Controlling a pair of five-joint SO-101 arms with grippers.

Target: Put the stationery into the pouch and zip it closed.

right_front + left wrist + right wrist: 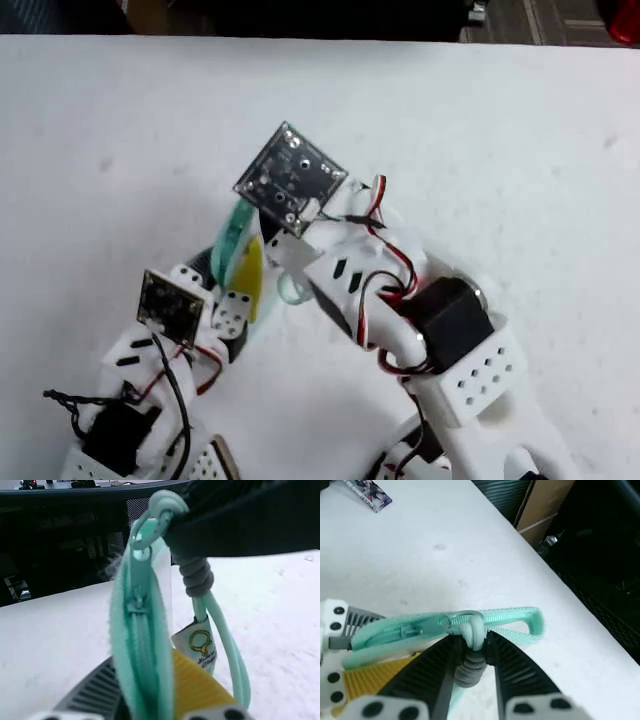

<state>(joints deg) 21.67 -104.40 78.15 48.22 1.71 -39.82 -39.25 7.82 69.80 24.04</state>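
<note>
A mint-green pouch (pixel 242 262) stands on edge between the two arms, above the white table. My left gripper (pixel 150 707) is shut on the pouch's lower edge, with a ribbed dark finger (pixel 92 692) on one side and a yellow one (pixel 192 685) on the other. The zipper (pixel 137 630) runs up the top edge to its slider (pixel 415 629). My right gripper (pixel 470 642) is shut on the mint pull cord (pixel 471 630) at its grey knot. Past the cord, the zipper tape's end (pixel 532 620) curls into a loop.
The white table (pixel 480 130) spreads out on all sides of the arms. Its far edge meets a black mesh barrier (pixel 60 535). A small printed packet (pixel 367 492) lies at a far corner, and a cardboard box (pixel 545 502) stands beyond the edge.
</note>
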